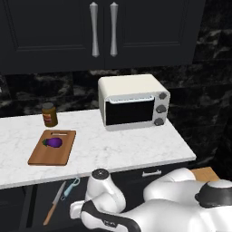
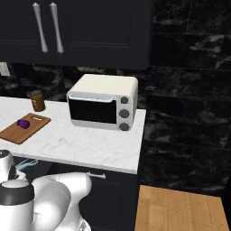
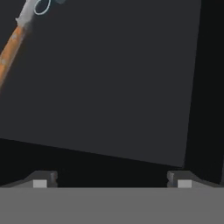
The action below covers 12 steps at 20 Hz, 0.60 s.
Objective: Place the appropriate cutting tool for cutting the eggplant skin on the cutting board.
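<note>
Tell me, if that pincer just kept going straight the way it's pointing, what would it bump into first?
Probably the flat dark surface the open pincer faces. The knife and peeler lie off to one side of that line. Depth is unclear.

Cutting board point(image 1: 52, 148): brown wood, visible grain.
Eggplant point(image 1: 53, 142): glossy purple, dark green stem cap.
Peeler point(image 1: 70, 187): pale head, light blue handle.
Knife point(image 1: 54, 203): steel-grey blade, orange-brown wooden handle.
Jar point(image 1: 50, 114): brown body, dark lid, orange-red label band.
Toaster oven point(image 1: 133, 101): cream casing, black glass door, grey knobs.
Counter point(image 1: 118, 147): white marble — faint grey veining.
Backsplash point(image 2: 189, 58): black stone — white veining.
Upper cabinets point(image 1: 54, 31): near-black doors, silver handles.
Floor point(image 2: 180, 210): light wood planks.
</note>
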{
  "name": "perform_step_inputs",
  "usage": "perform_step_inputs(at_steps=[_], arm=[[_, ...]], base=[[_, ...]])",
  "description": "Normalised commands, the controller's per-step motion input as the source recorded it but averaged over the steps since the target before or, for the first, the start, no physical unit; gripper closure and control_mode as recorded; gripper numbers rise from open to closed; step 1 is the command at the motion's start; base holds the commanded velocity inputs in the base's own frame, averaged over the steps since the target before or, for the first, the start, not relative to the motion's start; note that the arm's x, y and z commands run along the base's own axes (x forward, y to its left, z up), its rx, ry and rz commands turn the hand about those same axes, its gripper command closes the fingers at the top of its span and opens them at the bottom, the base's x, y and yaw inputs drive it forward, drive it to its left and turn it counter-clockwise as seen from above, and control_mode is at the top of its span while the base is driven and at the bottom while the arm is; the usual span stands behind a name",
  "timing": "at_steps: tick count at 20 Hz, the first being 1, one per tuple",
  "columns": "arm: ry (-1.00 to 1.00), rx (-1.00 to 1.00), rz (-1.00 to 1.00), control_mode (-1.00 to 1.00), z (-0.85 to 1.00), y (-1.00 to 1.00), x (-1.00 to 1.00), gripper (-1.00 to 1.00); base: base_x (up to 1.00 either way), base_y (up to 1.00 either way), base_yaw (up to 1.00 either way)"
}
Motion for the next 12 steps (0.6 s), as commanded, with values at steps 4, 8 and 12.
perform_step_inputs(at_steps=[4, 8, 12], arm=[[0.16, 0.0, 0.0, -1.0, -0.09, 0.07, -0.34, -1.0], [0.16, 0.0, 0.0, -1.0, -0.18, 0.13, -0.39, -1.0], [0.08, 0.0, 0.0, -1.0, -0.02, 0.11, -0.49, -1.0]], base=[[0.0, 0.0, 0.0], [0.0, 0.0, 0.0], [0.0, 0.0, 0.0]])
